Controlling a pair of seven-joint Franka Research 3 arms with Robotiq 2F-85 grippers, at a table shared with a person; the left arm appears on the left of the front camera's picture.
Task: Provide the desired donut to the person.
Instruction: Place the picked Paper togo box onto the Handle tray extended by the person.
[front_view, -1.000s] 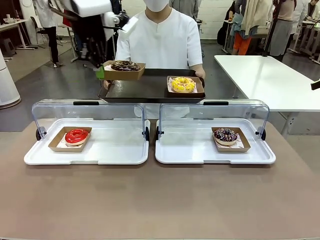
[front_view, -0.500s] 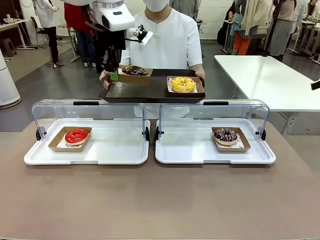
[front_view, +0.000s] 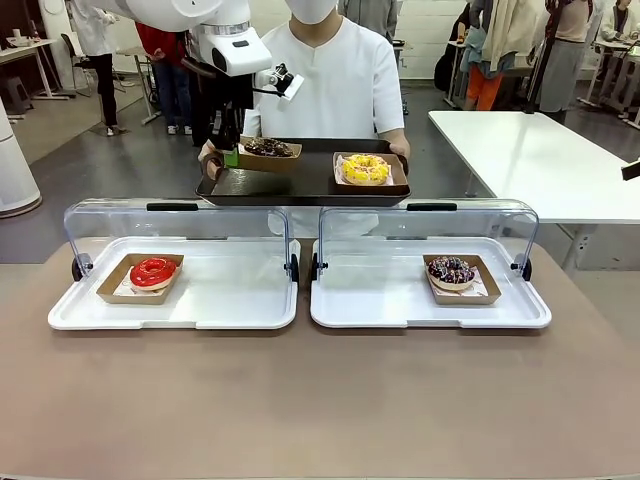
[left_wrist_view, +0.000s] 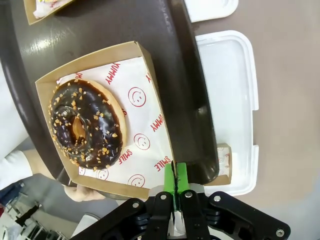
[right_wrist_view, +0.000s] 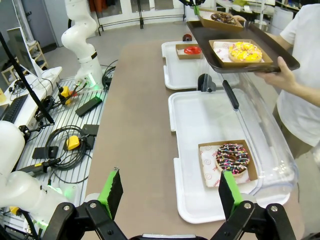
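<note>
A person (front_view: 330, 80) in a white shirt holds a dark serving tray (front_view: 300, 185) across the table. My left gripper (front_view: 230, 156) is shut on the edge of a cardboard box (left_wrist_view: 145, 65) that carries a chocolate donut (front_view: 268, 147) with nut bits (left_wrist_view: 85, 125). The box is at the serving tray's left end; I cannot tell whether it rests on it or hangs just above. A yellow donut (front_view: 366, 168) in its own box lies on the tray's right side. My right gripper (right_wrist_view: 170, 187) stands open over the table's near end, holding nothing.
Two white display trays (front_view: 230, 310) with raised clear lids (front_view: 180, 225) sit on the brown table. The left one holds a red donut (front_view: 152, 272), the right one a sprinkled chocolate donut (front_view: 450, 271). A white table (front_view: 540, 150) stands at the right.
My left arm has carried the boxed chocolate donut to the right and down, onto the left end of the person's serving tray. The right arm has not moved.
</note>
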